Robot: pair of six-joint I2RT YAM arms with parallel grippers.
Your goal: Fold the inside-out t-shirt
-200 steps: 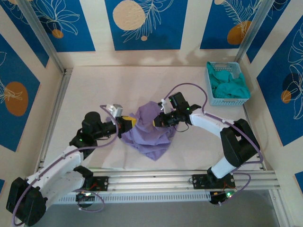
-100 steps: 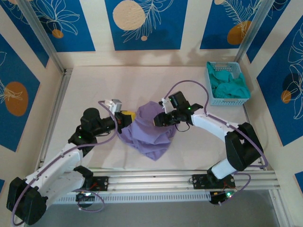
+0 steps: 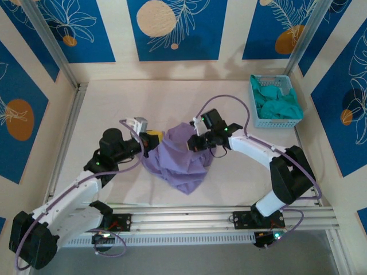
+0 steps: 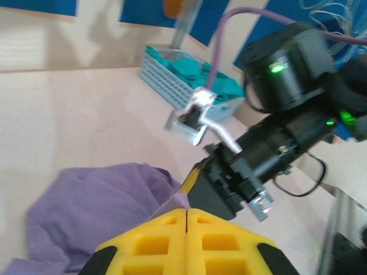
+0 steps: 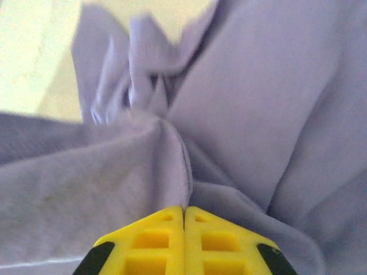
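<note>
Top external shows lavender t-shirt [image 3: 178, 162] crumpled in a wrinkled heap.

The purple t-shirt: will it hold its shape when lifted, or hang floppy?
Probably floppy: the t-shirt lies crumpled in soft folds. It likely sags between pinch points, since cloth bunches at the right gripper. Thin fabric suggests it is light.

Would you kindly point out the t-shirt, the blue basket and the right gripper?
t-shirt [image 3: 179, 163]: top view, middle of the crumpled lavender cloth.
blue basket [image 3: 277, 122]: top view, its near wall.
right gripper [image 5: 184, 213]: right wrist view, seam between its shut yellow fingertips.
</note>
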